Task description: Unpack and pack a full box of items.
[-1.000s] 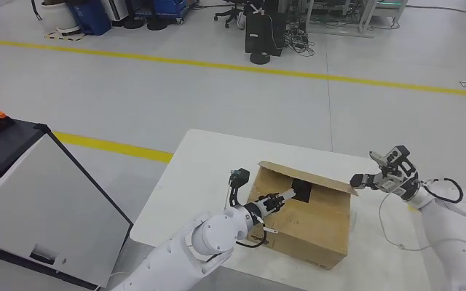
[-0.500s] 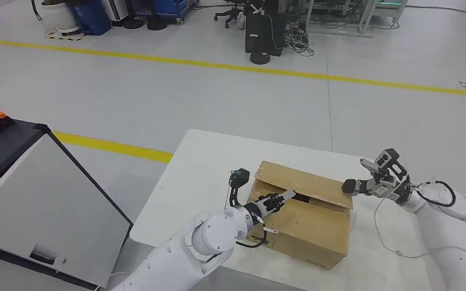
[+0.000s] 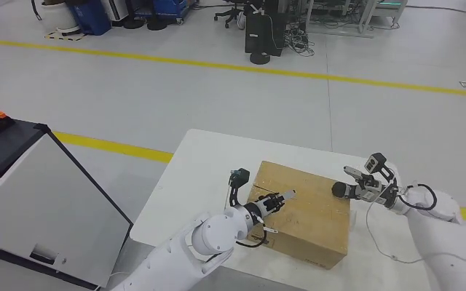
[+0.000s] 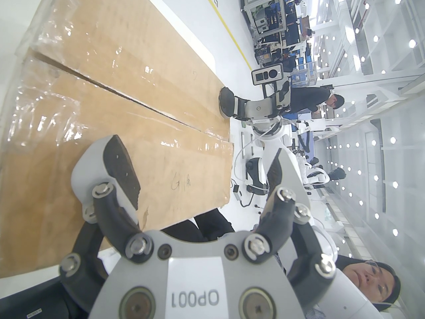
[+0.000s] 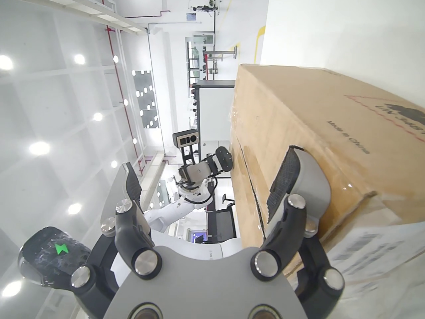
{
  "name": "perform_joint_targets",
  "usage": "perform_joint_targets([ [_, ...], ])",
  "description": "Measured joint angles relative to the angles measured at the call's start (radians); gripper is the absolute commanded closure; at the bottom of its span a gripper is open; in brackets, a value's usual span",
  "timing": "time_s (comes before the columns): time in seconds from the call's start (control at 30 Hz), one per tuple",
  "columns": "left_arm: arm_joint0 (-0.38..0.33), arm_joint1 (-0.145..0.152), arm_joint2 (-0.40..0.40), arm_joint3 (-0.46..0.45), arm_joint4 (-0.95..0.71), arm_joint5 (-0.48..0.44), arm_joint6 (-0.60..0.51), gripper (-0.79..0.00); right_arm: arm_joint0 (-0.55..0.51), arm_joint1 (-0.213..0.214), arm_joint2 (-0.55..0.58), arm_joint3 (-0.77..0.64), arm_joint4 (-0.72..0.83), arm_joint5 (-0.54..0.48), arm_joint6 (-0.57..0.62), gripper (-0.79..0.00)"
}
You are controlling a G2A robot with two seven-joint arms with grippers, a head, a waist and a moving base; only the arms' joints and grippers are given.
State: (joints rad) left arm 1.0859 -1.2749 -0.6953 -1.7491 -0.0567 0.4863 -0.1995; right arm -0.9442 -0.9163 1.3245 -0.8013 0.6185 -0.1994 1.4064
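A white table (image 3: 196,174) with rounded corners carried a single brown cardboard box (image 3: 309,222). The box sat flat on the tabletop, on the side nearer the robot, its front face close to the table's near edge, with bare white surface stretching beyond it towards the far edge. Its top flaps (image 4: 109,44) lay shut and level, meeting along a narrow dark seam (image 4: 132,98) that ran the length of the lid. Wrinkled clear tape (image 4: 46,124) clung to one end of the flaps. One side wall bore print, and a pale label wrapped the bottom corner.
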Motion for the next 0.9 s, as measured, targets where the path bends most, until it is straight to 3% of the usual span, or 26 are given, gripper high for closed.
perform_joint_targets([
  [0.3,0.0,0.0,0.0,0.0,0.0,0.0,0.0,-0.785,-0.027,0.016,0.046,-0.035,0.028,0.028,0.064,-0.785],
  [0.6,0.0,0.0,0.0,0.0,0.0,0.0,0.0,-0.785,-0.081,0.067,0.207,-0.056,0.22,0.108,0.13,-0.785],
  [0.77,0.0,0.0,0.0,0.0,0.0,0.0,0.0,-0.785,-0.096,0.103,0.307,0.025,0.187,0.044,0.108,-0.785],
  [0.9,0.0,0.0,0.0,0.0,0.0,0.0,0.0,-0.785,-0.082,0.117,0.32,0.122,0.13,0.114,0.06,-0.785],
])
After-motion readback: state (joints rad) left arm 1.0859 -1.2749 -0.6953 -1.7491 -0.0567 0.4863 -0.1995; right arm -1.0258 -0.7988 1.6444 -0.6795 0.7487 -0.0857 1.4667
